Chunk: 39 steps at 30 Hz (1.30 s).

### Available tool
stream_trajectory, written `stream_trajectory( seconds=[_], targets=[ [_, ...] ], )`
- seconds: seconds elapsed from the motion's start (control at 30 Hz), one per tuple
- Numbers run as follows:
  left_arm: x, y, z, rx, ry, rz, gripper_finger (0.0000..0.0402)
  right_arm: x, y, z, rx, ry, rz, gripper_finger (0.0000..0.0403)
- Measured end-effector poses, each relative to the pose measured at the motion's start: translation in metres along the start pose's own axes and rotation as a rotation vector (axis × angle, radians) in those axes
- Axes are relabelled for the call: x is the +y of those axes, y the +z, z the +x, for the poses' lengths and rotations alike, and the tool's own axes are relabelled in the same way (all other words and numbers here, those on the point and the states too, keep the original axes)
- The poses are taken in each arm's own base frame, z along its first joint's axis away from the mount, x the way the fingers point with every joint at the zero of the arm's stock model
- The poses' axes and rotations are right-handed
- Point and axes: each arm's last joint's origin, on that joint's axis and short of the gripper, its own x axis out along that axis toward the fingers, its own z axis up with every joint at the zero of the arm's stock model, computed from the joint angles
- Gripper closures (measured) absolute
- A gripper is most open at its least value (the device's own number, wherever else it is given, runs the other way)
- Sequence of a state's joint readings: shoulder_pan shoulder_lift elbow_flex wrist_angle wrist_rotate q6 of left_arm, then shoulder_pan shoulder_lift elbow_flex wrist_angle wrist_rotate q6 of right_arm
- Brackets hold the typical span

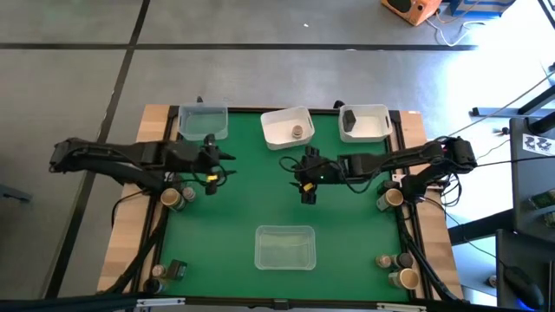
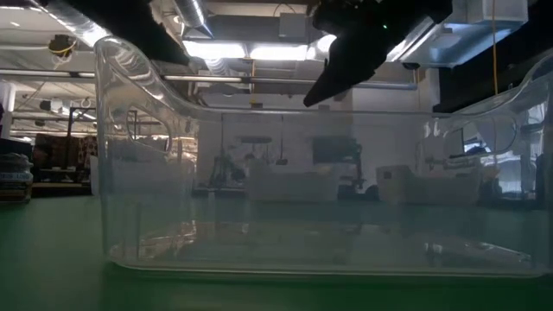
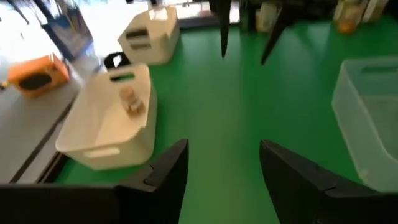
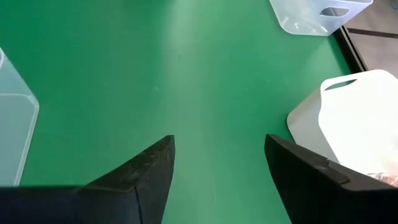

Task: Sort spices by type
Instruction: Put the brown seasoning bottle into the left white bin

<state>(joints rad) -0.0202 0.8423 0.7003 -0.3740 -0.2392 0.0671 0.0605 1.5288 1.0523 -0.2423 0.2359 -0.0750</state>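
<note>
Near edge of the table: a clear tray (image 1: 284,246) stands empty on the green mat (image 1: 234,208), close in front of the low camera.
Table corners: spice jars wait on the mat, a few by the left edge (image 1: 172,198), one with a tan top by the right edge (image 1: 392,198), more at the right near corner (image 1: 395,269).
Middle of the mat, right: the right gripper (image 4: 217,168) hangs above bare green, fingers spread, nothing between them and nothing touched.
Middle of the mat, left: the left gripper (image 3: 222,168) hovers just short of the far-left clear tray (image 1: 203,121), fingers likewise apart and empty.
Far edge: a white tray (image 1: 287,126) at centre holds one jar (image 1: 297,132); a second white tray (image 1: 365,122) to its right holds something dark, too blurred to name.
Step in hand: by the look of it, fetching the next jar, since both arms are empty and most jars lie unsorted at the sides.
Doing it well: each arm would best take the jars on its own side, come down straight over a single top, close around the body, and check the top's colour against what a tray already holds before letting go.
Risk: jars standing close together may be knocked over by a wide finger.
</note>
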Motion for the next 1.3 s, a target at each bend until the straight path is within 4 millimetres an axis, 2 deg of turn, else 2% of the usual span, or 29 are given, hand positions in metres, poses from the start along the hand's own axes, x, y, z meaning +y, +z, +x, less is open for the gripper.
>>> stream_trajectory(
  seconds=[0.17, 0.3, 0.5, 0.73, 0.9, 1.07, 1.3],
  targets=[
    [-0.013, 0.020, 0.006, 0.169, -0.054, 0.034, 0.0218, 0.000, -0.001, 0.000, 0.008, 0.000, -0.002, 0.0153],
    [-0.025, 0.021, 0.011, 0.340, -0.081, 0.042, 0.0218, 0.000, -0.002, 0.000, 0.025, 0.001, -0.005, 0.0153],
    [-0.035, 0.001, 0.011, 0.599, -0.064, 0.023, 0.0218, 0.000, -0.002, 0.000, 0.025, 0.001, -0.005, 0.0153],
    [-0.033, -0.017, 0.003, 0.843, 0.040, -0.059, 0.0218, 0.000, -0.002, 0.000, 0.022, 0.001, -0.005, 0.0153],
    [-0.032, -0.035, 0.002, 0.934, 0.085, -0.085, 0.0218, 0.000, -0.002, 0.000, 0.021, 0.001, -0.005, 0.0153],
    [-0.034, -0.056, 0.002, 1.044, 0.056, -0.076, 0.0218, 0.000, -0.002, 0.000, 0.021, 0.001, -0.005, 0.0153],
    [-0.036, -0.075, 0.002, 1.136, -0.011, -0.052, 0.0218, 0.000, -0.002, 0.000, 0.022, 0.001, -0.005, 0.0153]
  ],
)
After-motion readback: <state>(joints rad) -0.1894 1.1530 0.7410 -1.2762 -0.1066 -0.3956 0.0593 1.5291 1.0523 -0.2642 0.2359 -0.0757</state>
